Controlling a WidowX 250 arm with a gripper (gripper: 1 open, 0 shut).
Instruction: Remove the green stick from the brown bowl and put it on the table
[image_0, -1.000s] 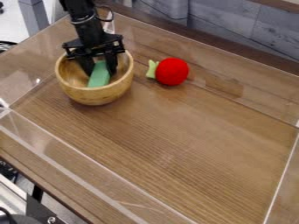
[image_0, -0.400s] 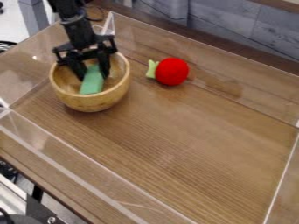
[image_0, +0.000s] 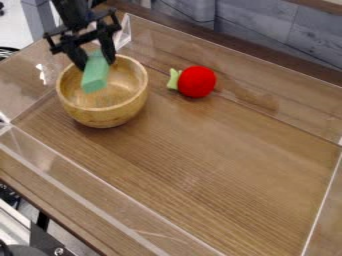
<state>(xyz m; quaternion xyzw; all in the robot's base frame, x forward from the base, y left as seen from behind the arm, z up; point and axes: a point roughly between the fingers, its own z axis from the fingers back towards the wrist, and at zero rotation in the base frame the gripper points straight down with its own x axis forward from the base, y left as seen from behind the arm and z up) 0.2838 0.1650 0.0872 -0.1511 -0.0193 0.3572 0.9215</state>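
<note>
Hanging from the closed fingers (image_0: 91, 52), the green stick (image_0: 96, 73) is clamped by its upper end, its long axis running nearly upright with a slight lean, the lower end pointing down toward the hollow of the brown bowl (image_0: 104, 92). That lower end appears to sit level with or just above the near part of the rim, over the bowl's left-centre; from this single raised view I cannot say for certain that it has fully cleared the rim, since height above the bowl and position further back look alike here. What the coming move turns on is this: the stick is directly below the fingers and still over the bowl, while bare worktop (image_0: 201, 170) lies to the front and right of it, so the load must be carried sideways across the rim before it can come down. Because the stick hangs long below the grip, its free end is the part most likely to catch the thick rim if the sideways travel begins too low. A red ball (image_0: 198, 81) with a small green leaf sits to the right of the bowl, close enough that a set-down spot further toward the front looks safer. The upper end of the stick is hidden between the dark fingers, so how much of it is gripped is not readable. The arm above is cut off by the top edge, and the gripper and the stick hide part of the bowl's far side
</note>
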